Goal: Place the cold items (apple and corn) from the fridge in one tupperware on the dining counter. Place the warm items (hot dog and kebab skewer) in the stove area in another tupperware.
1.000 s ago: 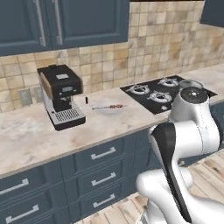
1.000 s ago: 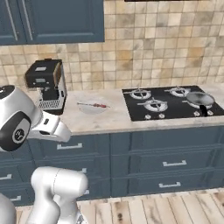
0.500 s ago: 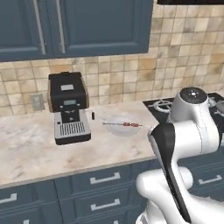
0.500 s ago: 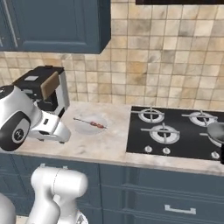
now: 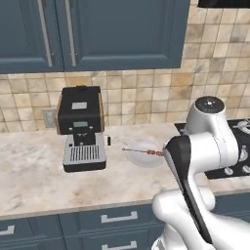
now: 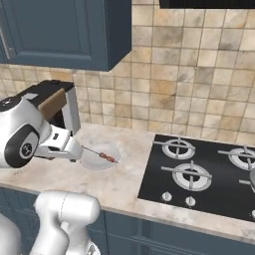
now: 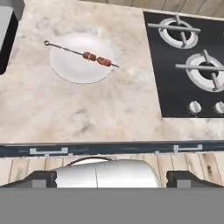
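Above the counter [image 7: 87, 113], gripper [image 7: 111, 178] spread wide, empty.

Even, bright rendered light throughout; soft faint shadows under the black boxy coffee machine [image 5: 80, 128]; textures slightly blurry.

White arm [image 5: 205, 146] w/ dark joints

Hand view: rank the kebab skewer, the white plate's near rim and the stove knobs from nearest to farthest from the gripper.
Gripper open, at the bottom edge.
1. Stove knobs, right, by the counter's front.
2. White plate, its near rim, upper left.
3. Kebab skewer, lying across the plate.
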